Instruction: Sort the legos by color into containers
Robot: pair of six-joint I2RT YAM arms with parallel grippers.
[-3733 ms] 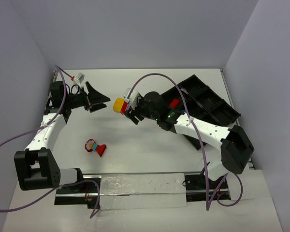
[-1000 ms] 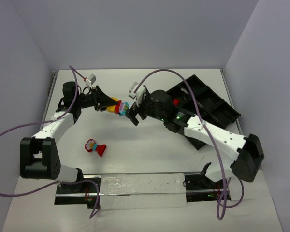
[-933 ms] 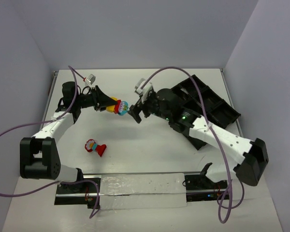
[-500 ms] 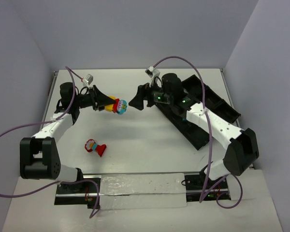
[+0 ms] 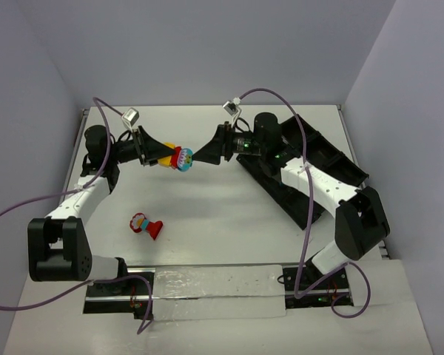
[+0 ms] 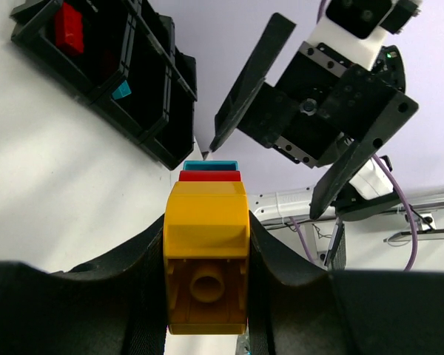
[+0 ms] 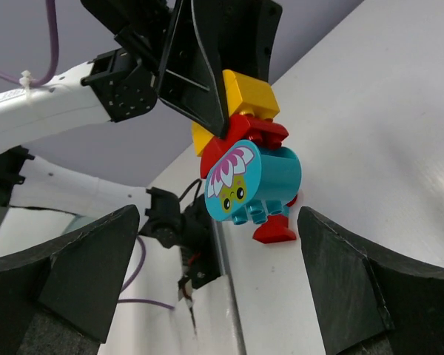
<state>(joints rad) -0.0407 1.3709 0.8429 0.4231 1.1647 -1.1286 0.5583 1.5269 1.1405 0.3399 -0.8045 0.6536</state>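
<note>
My left gripper (image 5: pixel 165 157) is shut on a clump of legos (image 5: pixel 179 158) held above the table: a yellow brick (image 6: pixel 206 251) between the fingers, then a red layer (image 7: pixel 244 134) and a cyan piece with a flower face (image 7: pixel 251 181) at the free end. My right gripper (image 5: pixel 202 152) is open and faces that cyan end, with a finger on each side and nothing touching. A second small clump (image 5: pixel 145 224), red with cyan and yellow, lies on the table. The containers are one black tray (image 5: pixel 340 166) on the right. It holds a red brick (image 6: pixel 68 28) and a cyan brick (image 6: pixel 120 91) in separate compartments.
The right arm lies across part of the tray. Purple cables loop above both arms. A clear plastic sheet (image 5: pixel 214 285) covers the near edge between the arm bases. Pale walls close in the table on the left, back and right.
The clump has passed from my right gripper to my left. Over the last second the right gripper let go, swung toward the back and turned to face the clump's cyan end.
</note>
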